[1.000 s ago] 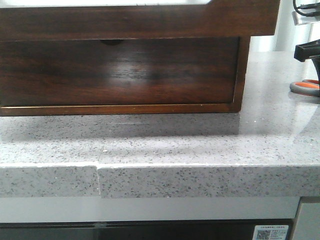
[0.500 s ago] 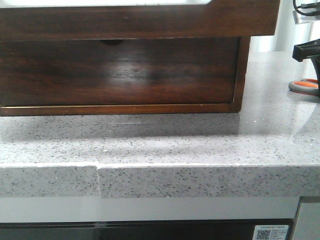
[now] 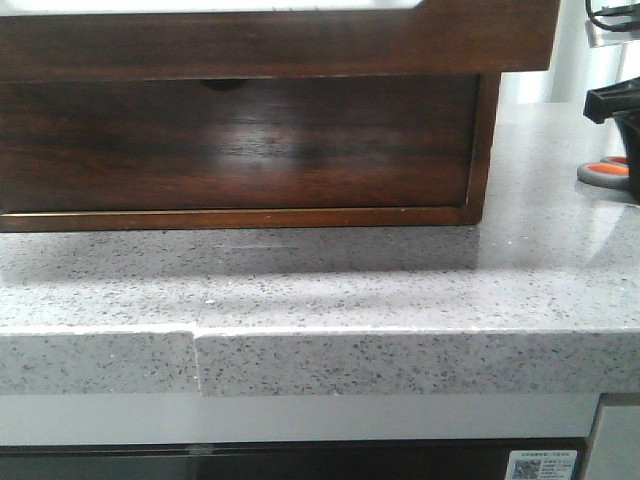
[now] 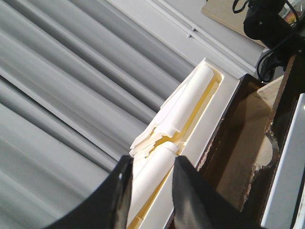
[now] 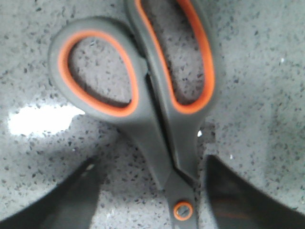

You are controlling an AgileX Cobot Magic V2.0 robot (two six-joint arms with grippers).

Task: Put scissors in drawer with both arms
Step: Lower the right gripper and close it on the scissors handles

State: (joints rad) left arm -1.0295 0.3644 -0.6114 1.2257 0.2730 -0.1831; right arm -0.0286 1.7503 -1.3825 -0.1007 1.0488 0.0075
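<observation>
**A:** Where do the scissors [image 5: 157, 119] lie?

**B:** Flat on the speckled grey stone countertop [image 3: 330, 290], at its far right, well to the right of the wooden cabinet [image 3: 240, 120]. The front view catches one orange loop rimmed in grey [image 3: 606, 171] and part of the other at the frame's edge.

**A:** And the right gripper [image 5: 152, 198]?

**B:** Right over them. In the right wrist view its two dark fingers [image 5: 62, 200] stand apart, one on each side of the pivot screw, the handle loops stretching away beyond. The jaws are spread and nothing is pinched between them; whether the fingertips touch the scissors cannot be told. In the front view a black part of that arm [image 3: 612, 103] hangs just above the loops.

**A:** The drawer [image 3: 270, 40]?

**B:** A wide, shallow, dark reddish-brown front fills the top of the front view, over the taller front with the half-round notch [image 3: 235, 145]. Its inside is not visible there.

**A:** The left gripper [image 4: 151, 176]?

**B:** Its fingers are parted, holding nothing. Beyond them sits a white moulded tray [image 4: 186, 119] of cream-coloured rolls, just beside a dark wooden box edge [image 4: 233, 143].
</observation>
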